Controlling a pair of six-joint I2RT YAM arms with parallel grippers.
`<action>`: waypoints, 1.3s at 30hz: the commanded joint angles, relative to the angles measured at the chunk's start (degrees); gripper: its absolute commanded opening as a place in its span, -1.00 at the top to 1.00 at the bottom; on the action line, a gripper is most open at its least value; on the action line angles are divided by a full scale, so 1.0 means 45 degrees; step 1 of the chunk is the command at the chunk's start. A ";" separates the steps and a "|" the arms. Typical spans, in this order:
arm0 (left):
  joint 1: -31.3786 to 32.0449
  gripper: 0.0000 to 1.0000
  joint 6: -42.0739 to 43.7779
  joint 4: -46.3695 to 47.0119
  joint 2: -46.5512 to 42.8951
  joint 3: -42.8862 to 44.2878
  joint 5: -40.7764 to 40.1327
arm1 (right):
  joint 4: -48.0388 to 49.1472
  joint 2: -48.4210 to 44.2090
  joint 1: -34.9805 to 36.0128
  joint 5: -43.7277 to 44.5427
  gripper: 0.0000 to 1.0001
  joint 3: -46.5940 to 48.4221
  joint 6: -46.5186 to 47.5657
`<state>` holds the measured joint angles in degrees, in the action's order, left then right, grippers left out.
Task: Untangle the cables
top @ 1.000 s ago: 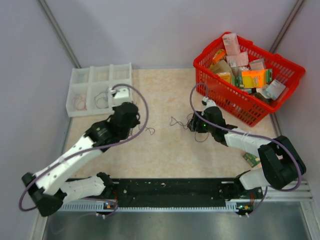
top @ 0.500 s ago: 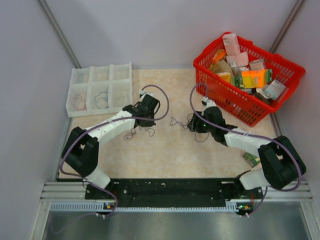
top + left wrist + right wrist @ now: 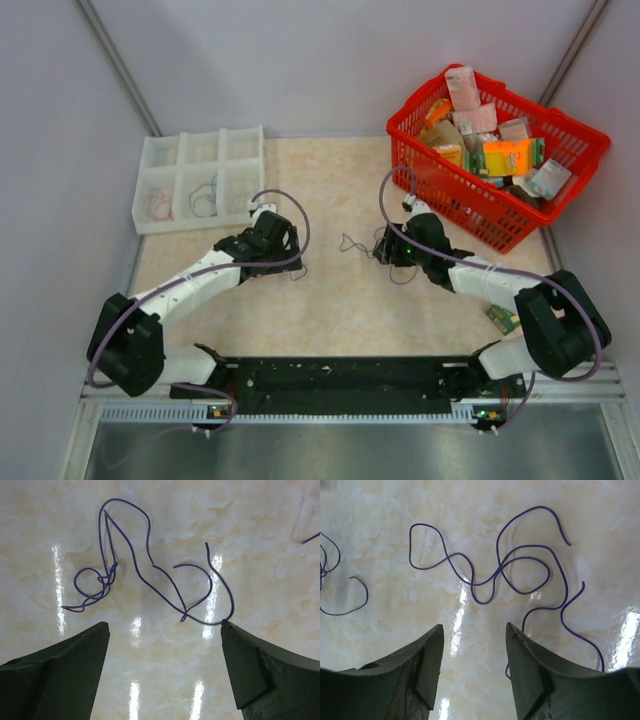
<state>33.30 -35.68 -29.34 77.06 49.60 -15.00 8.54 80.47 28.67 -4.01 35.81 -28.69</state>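
The cables are thin purple wires lying loose on the beige tabletop. One looped wire (image 3: 150, 565) lies just ahead of my left gripper (image 3: 163, 625), which stands wide open and empty; the wire's bend shows by the right fingertip (image 3: 230, 630). From above, that wire (image 3: 298, 268) shows beside the left gripper (image 3: 283, 250). Another curled wire (image 3: 520, 565) lies in front of my right gripper (image 3: 473, 627), open with nothing between its fingers. The top view shows it (image 3: 350, 243) left of the right gripper (image 3: 380, 248). A third strand (image 3: 402, 276) pokes out under the right arm.
A white compartment tray (image 3: 181, 165) at the back left holds a few thin wires (image 3: 205, 195). A red basket (image 3: 418, 97) full of packets stands at the back right, close to the right arm. A small packet (image 3: 500, 318) lies by the right arm's elbow.
The left arm swung out toward the table's middle, then drew back left a little. Its gripper went from shut to wide open, leaving a wire on the table. The right arm stayed put.
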 commanded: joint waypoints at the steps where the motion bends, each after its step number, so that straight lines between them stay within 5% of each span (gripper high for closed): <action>1: -0.0153 -0.96 -0.0195 0.0076 -0.1146 0.0031 -0.0843 | 0.0467 0.0146 0.0075 -0.0222 -0.04 0.0655 -0.0051; 7: -0.1792 -0.97 0.0563 -0.0235 0.0079 0.0595 0.1046 | 0.0428 0.0107 0.0075 -0.0124 -0.04 0.0635 -0.0051; 15: -0.2126 -0.97 0.1758 0.0094 0.3030 0.2414 0.1185 | 0.0525 0.0282 0.0056 -0.0242 -0.04 0.0655 -0.0070; 24: -0.2010 -0.97 0.0937 0.2222 0.2819 0.0756 0.2885 | 0.0661 0.0322 -0.0022 -0.0534 -0.04 0.0635 -0.0168; 36: -0.1540 0.11 0.1327 -0.0061 0.3599 0.1476 -0.0689 | 0.0740 0.0419 -0.0101 -0.0788 -0.03 0.0635 -0.0305; 39: -0.1541 0.86 0.1406 0.0152 0.3094 0.1380 -0.0456 | 0.0721 0.0439 -0.0120 -0.0788 -0.03 0.0616 -0.0324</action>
<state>26.33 -30.50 -28.47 93.01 54.26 -15.00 9.85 82.74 28.56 -7.14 36.53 -29.80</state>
